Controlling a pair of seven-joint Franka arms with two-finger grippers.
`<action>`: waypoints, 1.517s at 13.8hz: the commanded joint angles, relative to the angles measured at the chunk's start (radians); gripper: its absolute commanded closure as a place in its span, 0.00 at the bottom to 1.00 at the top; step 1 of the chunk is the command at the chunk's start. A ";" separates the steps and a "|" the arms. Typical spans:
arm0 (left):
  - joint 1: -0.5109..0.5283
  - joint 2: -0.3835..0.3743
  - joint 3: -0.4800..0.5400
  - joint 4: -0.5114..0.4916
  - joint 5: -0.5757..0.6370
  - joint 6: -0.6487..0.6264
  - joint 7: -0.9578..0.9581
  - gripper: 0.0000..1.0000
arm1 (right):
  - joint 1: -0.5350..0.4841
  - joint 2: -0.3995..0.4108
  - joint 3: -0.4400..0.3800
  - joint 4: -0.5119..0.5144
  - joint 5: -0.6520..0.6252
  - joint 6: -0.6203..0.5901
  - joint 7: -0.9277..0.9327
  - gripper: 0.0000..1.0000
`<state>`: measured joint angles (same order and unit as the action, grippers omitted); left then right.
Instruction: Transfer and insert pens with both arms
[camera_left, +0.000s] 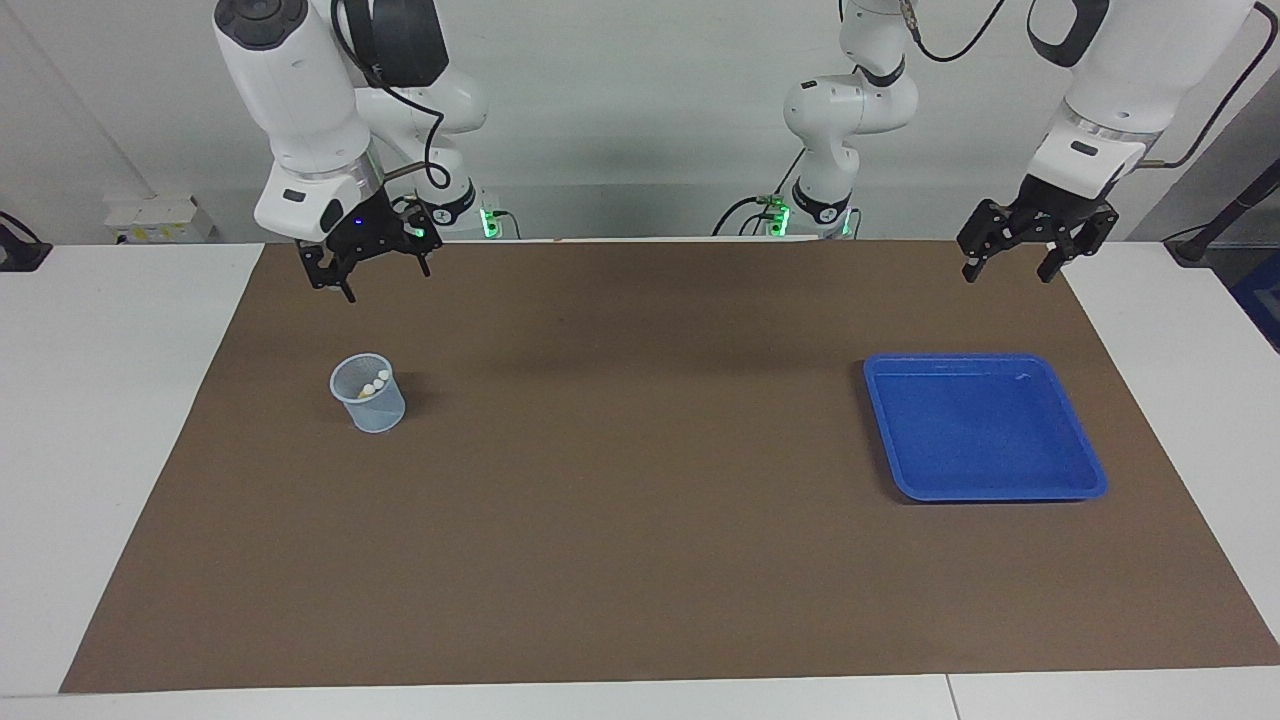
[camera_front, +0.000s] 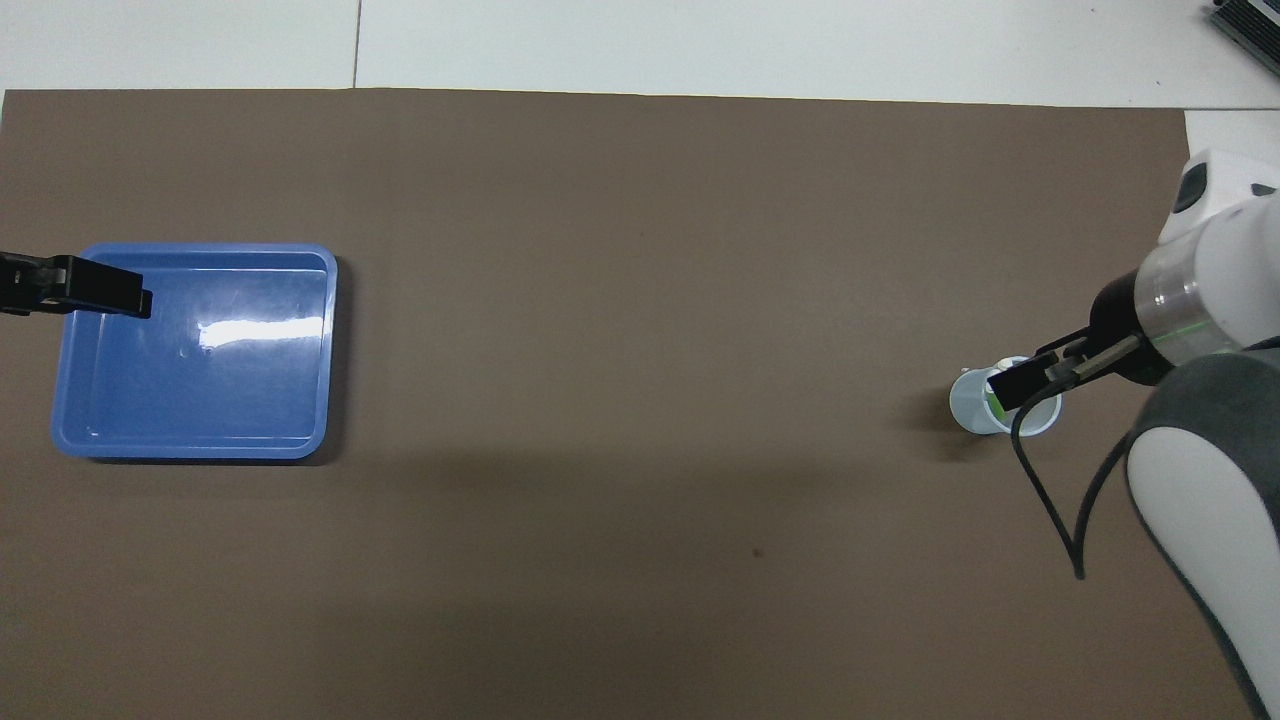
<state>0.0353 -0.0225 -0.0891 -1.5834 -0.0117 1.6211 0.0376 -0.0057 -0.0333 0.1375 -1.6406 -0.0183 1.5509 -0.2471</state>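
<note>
From my console I see a bright blue tray (camera_left: 985, 425) with a white glare streak, lying on a plain brown mat (camera_left: 640, 520) that covers a white table (camera_left: 110, 400). The cup (camera_left: 369, 394) is a pale translucent blue with a fine mesh pattern, and the pens (camera_left: 375, 383) in it show whitish cap ends. The arms (camera_left: 300, 110) are white with dark grey panels, and both grippers are black.
</note>
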 joint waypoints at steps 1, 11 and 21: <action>-0.026 -0.002 0.015 -0.004 0.024 -0.024 -0.001 0.00 | -0.046 0.030 0.004 0.088 0.020 -0.032 0.031 0.00; -0.011 -0.008 0.015 -0.013 0.024 -0.026 0.004 0.00 | -0.077 0.085 -0.064 0.212 -0.038 -0.112 0.037 0.00; -0.011 -0.008 0.015 -0.018 0.024 -0.020 0.002 0.00 | -0.016 0.090 -0.065 0.206 -0.025 -0.083 0.134 0.00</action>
<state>0.0228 -0.0224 -0.0721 -1.5925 -0.0079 1.6068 0.0375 -0.0240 0.0369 0.0699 -1.4605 -0.0330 1.4678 -0.1322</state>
